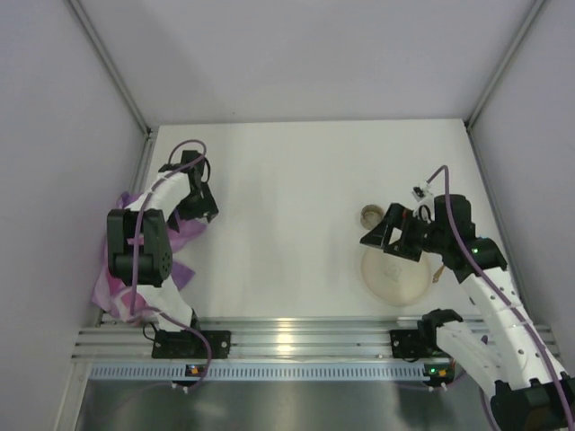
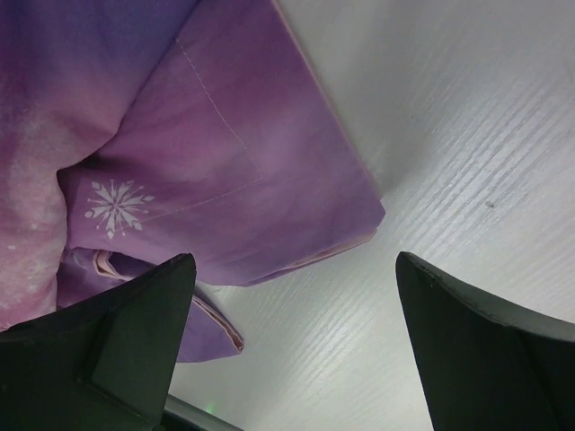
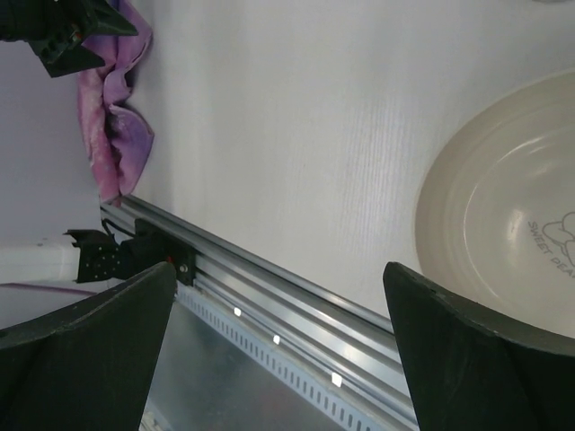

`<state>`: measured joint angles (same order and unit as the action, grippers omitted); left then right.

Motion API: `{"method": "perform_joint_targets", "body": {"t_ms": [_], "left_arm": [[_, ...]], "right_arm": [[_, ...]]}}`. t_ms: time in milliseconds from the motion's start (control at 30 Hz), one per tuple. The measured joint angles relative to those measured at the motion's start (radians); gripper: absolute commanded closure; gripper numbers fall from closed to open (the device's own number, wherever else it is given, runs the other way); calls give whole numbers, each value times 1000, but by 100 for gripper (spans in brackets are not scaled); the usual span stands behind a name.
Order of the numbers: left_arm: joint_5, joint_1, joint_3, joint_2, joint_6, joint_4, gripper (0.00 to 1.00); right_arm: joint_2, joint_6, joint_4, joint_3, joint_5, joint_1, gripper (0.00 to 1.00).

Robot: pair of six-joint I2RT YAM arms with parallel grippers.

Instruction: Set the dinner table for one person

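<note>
The white dinner table [image 1: 287, 180] fills the top view, with a ribbed aluminium rail [image 1: 296, 339] along its near edge. A crumpled purple placemat [image 1: 115, 269] lies at the table's left edge. In the left wrist view the placemat [image 2: 225, 153] is folded, with a snowflake print. My left gripper [image 1: 194, 214] hovers at its far right corner, open and empty [image 2: 295, 265]. A cream plate [image 1: 395, 275] sits at the right. My right gripper [image 1: 393, 241] is open and empty high above the plate's far rim. In the right wrist view the plate [image 3: 503, 224] lies right of the gripper [image 3: 278, 269].
A small tan cup [image 1: 370, 214] stands just beyond the plate. A thin brown item [image 1: 437, 273] lies at the plate's right rim, partly under the right arm. White walls enclose the table on three sides. The rail [image 3: 269, 287] and placemat [image 3: 115, 135] show in the right wrist view.
</note>
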<state>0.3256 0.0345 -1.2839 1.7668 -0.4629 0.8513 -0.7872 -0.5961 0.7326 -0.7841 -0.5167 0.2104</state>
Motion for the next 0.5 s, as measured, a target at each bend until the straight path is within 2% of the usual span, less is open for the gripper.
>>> {"method": "perform_joint_targets", "body": {"t_ms": [367,467,500], "left_arm": [[-57,-3,54,74,24,-35,2],[-71,-11,42,85,33,-30,5],[-77,-14,38,89,35,-27,12]], "right_arm": [[-3,31,42,-37,27,4,0],[-3,37,51,-37,36,4,0],[-3,39,54,-37,39,4,0]]}}
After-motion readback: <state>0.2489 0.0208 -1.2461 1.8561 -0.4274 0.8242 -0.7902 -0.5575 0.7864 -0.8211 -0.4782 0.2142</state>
